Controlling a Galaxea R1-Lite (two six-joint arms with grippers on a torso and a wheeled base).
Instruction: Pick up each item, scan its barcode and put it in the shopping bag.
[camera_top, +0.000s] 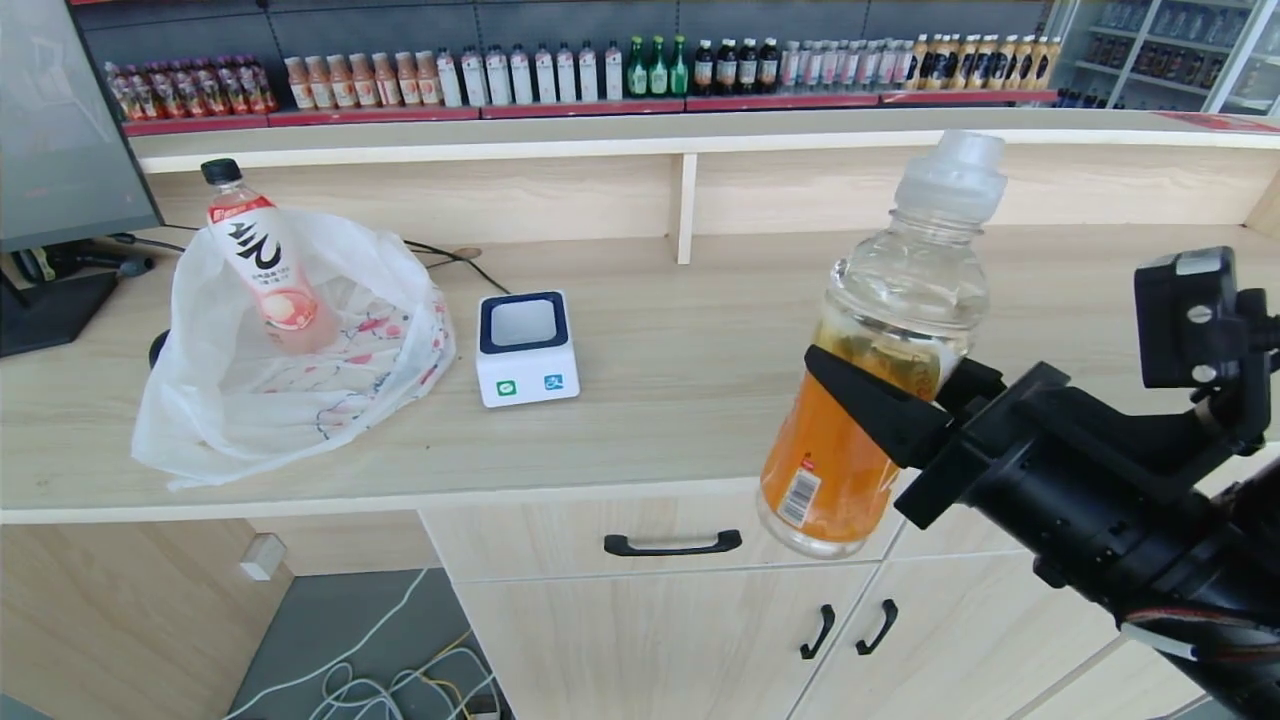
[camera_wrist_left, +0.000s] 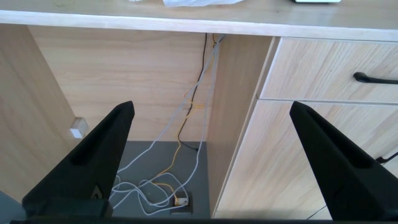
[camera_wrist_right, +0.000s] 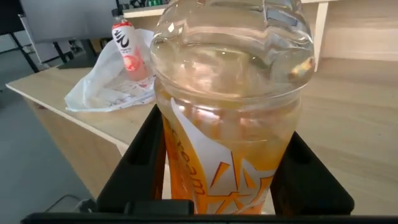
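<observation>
The light wooden counter (camera_top: 680, 350) runs across the head view. On its left side lies the white plastic shopping bag (camera_top: 250, 400), slumped open. A pink drink bottle (camera_top: 275, 270) with a black cap stands tilted inside it, neck poking above the bag's rim. The orange drink bottle (camera_top: 835, 460) is off the counter, held in the air on the right in front of the counter's front edge, well apart from the bag. It leans with its clear cap up and to the right, and a barcode label shows near its base. The right claw (camera_top: 880, 395) grips this bottle around its middle, one finger on each side. The small white scanner box (camera_top: 526, 347) sits on the counter just right of the bag. The left claw (camera_wrist_left: 214, 168) is held at about counter level, spread wide with nothing in it, facing the cabinet front and floor cables (camera_wrist_left: 161, 186).
</observation>
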